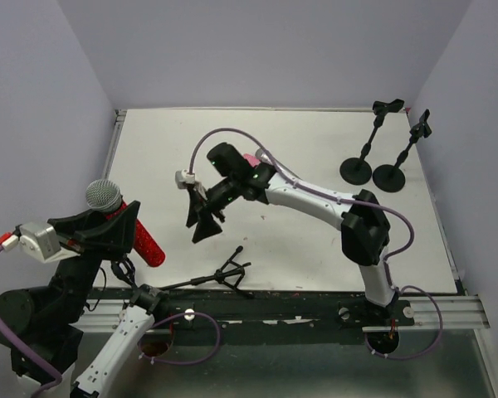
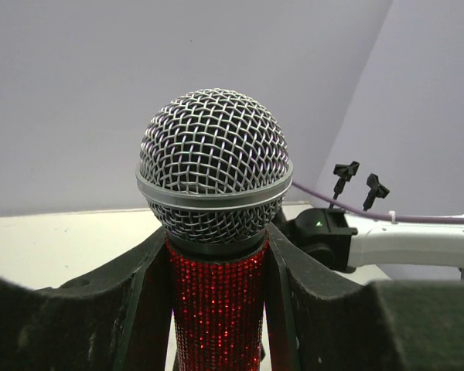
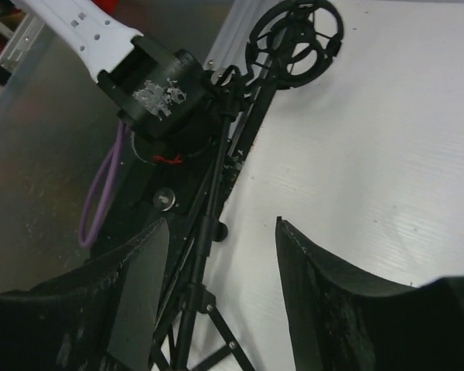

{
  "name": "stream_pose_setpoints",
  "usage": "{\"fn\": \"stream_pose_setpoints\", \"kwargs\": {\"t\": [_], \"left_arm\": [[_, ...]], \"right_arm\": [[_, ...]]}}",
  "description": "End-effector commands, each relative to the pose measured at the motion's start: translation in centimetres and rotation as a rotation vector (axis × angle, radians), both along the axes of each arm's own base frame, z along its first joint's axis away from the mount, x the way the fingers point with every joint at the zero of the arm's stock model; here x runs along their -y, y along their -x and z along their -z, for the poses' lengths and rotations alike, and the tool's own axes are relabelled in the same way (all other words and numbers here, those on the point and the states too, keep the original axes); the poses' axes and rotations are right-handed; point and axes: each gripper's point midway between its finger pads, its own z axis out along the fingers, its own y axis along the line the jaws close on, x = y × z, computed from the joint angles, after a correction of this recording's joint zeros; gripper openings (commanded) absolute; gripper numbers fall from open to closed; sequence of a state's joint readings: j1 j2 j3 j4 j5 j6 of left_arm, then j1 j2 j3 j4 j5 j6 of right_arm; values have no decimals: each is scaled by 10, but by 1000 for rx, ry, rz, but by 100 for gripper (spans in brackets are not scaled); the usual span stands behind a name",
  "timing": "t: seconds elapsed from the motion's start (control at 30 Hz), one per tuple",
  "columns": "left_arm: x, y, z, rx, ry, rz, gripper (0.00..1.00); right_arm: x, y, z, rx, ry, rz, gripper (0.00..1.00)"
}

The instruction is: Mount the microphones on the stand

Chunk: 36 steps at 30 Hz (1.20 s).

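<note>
Progress looks slight: as far as the pictures show, no microphone sits in a stand yet. The glittery red microphone with a silver mesh head point(image 2: 216, 162) is gripped around its body by the left fingers point(image 2: 143, 294), which hold it in the air at the near left edge of the white worktop point(image 1: 299, 232), with the head above them in the wrist view.

Two black upright stands with round bases point(image 1: 356, 171) wait at the far right, well apart from the red microphone, and their clips point(image 1: 388, 106) look empty. A black tripod stand point(image 1: 230, 272) with a ring-shaped mount lies on its side near the front edge.

The right fingers point(image 3: 317, 286) are spread apart and hold nothing; they hang over the fallen stand, whose pole runs below the gap between them.

A pink object point(image 1: 250, 158), probably the pink microphone, peeks out from behind the right arm. Beside it, part of what is probably a silver-grey microphone can be made out.

By this reading, every attachment is left to do, and the fallen stand probably needs righting first.
</note>
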<state>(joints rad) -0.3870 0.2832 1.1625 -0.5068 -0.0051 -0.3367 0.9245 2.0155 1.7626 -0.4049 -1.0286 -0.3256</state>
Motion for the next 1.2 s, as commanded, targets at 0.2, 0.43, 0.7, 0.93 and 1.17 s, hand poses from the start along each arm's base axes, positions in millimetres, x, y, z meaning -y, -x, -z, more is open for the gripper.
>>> {"fn": "stream_pose_setpoints", "kwargs": {"t": [0.2, 0.43, 0.7, 0.93, 1.17], "left_arm": [[-18, 48, 2, 100, -45, -7, 0], [-22, 55, 9, 109, -55, -19, 0], [-22, 57, 11, 114, -69, -14, 0], [-20, 57, 14, 113, -73, -6, 0], [-18, 57, 13, 113, -78, 4, 0]], "right_arm": [[-52, 50, 95, -79, 298, 26, 79], [-72, 84, 137, -67, 403, -17, 81], [-78, 99, 173, -48, 484, 10, 78], [-84, 101, 184, -18, 504, 25, 43], [-118, 95, 137, -58, 376, 37, 3]]}}
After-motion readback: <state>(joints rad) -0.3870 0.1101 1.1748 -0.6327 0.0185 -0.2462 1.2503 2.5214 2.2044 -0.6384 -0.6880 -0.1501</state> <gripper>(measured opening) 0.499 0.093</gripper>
